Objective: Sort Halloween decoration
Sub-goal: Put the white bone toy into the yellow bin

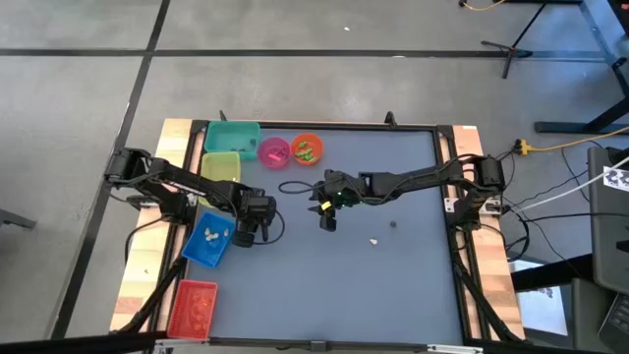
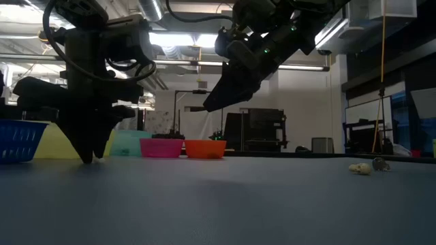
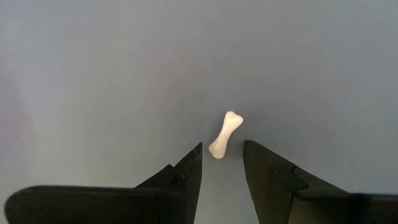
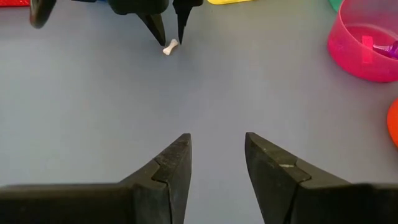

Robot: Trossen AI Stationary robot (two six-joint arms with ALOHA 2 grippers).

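Note:
A small white bone-shaped trinket lies flat on the grey table, just to the right of the blue bin. My left gripper points down over it, open, one fingertip on either side of the bone's near end without touching it; the right wrist view shows the same bone at the tips of that gripper. My right gripper hangs open and empty above the table's middle. Farther right lie a white trinket and a dark one.
Along the table's left side stand a teal bin, a yellow-green bin and a red bin. A pink bowl with purple pieces and an orange bowl sit at the far edge.

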